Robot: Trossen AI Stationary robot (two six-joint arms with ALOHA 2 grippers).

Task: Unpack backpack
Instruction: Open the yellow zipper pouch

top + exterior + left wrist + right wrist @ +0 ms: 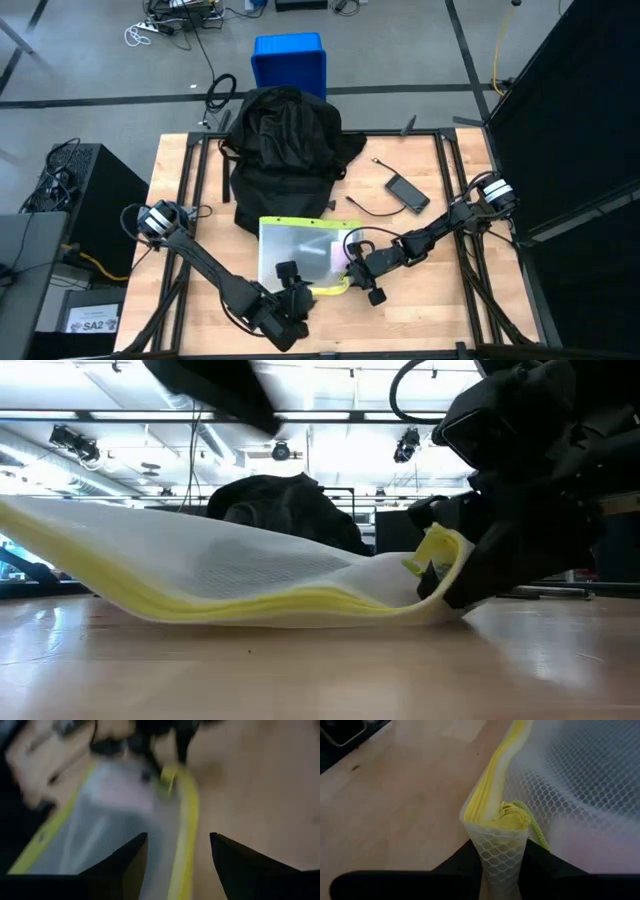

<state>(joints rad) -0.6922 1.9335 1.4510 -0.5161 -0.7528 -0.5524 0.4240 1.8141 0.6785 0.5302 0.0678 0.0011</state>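
Now R pincer (500, 851) pinches pouch (580, 785).

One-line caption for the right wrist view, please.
Right gripper pinching the corner of a yellow-edged white mesh zip pouch above the light wooden table.

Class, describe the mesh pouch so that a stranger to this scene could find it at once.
Start at the black backpack on the wooden table. Just in front of it lies a flat, see-through mesh pouch between the two arms. Its bright yellow edging sets it apart from the dark phone and cable nearby.
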